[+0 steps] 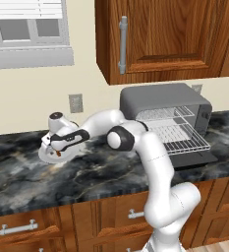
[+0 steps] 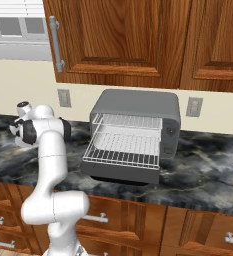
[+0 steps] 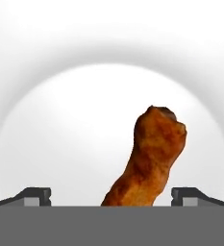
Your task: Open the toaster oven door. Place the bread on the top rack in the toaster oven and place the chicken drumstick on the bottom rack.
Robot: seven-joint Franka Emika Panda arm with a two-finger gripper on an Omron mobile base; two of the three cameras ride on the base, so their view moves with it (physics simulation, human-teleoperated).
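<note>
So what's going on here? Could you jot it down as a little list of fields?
oven door: open, folded down flat
top rack: bare
bottom rack: bare, slid out over the door
chicken drumstick: lying on the white plate
gripper: open, down over the plate, one finger on each side of the drumstick
plate's place: counter, left of the toaster oven
</note>
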